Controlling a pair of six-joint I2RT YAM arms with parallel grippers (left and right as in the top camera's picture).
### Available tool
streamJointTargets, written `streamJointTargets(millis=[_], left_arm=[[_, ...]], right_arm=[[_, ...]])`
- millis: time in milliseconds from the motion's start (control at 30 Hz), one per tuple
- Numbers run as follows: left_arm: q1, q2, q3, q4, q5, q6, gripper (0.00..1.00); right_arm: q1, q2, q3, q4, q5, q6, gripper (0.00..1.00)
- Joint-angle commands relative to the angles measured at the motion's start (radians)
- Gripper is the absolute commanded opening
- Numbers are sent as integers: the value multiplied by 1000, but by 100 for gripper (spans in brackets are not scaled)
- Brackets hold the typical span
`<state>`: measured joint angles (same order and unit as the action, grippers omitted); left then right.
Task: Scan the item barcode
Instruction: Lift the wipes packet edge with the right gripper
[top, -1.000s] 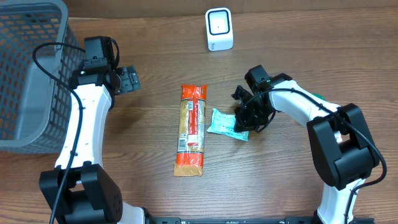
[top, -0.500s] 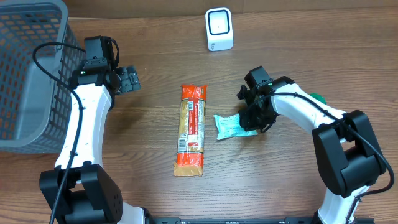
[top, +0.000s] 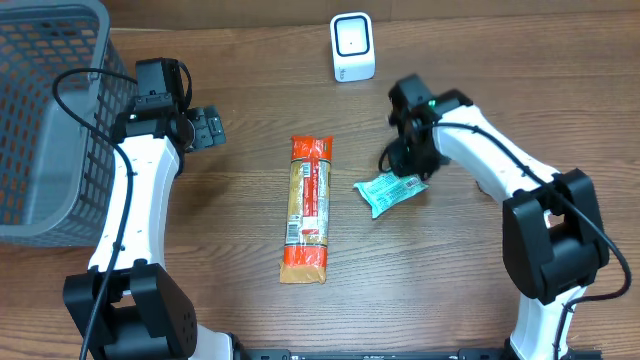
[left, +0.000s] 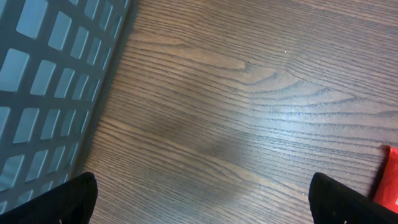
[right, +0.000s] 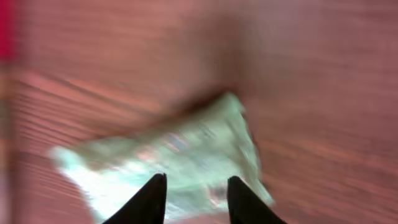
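A small pale green packet (top: 390, 190) lies flat on the wooden table, right of centre. My right gripper (top: 407, 158) hovers just behind it, jaws apart. In the blurred right wrist view the green packet (right: 168, 149) shows below and between the two dark fingertips of the right gripper (right: 196, 194), and nothing is pinched. A long orange packet (top: 308, 208) lies in the middle of the table. The white scanner (top: 352, 47) stands at the back. My left gripper (top: 205, 128) is wide open near the basket, and in its wrist view the left gripper (left: 211, 202) holds nothing.
A grey mesh basket (top: 50, 120) fills the far left corner, and its wall (left: 50, 74) shows in the left wrist view. A corner of the orange packet (left: 390, 180) shows at that view's right edge.
The right gripper, shut on the green packet a second ago, has dragged it right, opened and drawn back towards the scanner. The packet has turned. The left arm has not moved.
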<state>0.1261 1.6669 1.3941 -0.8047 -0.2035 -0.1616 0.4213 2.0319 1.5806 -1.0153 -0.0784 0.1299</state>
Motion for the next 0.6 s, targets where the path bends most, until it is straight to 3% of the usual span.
streamJointTargets(millis=[0,233,567], left_arm=[[-2,1,16,0,-6,-3,100],[-2,1,16,0,-6,-3,100],[-2,1,16,0,-6,-3,100]], right_arm=[[15,-5,37,51,-130,65,37],[69,-5,-27,225,-125,133,31],[178,-4,-135,261,-66,132,32]])
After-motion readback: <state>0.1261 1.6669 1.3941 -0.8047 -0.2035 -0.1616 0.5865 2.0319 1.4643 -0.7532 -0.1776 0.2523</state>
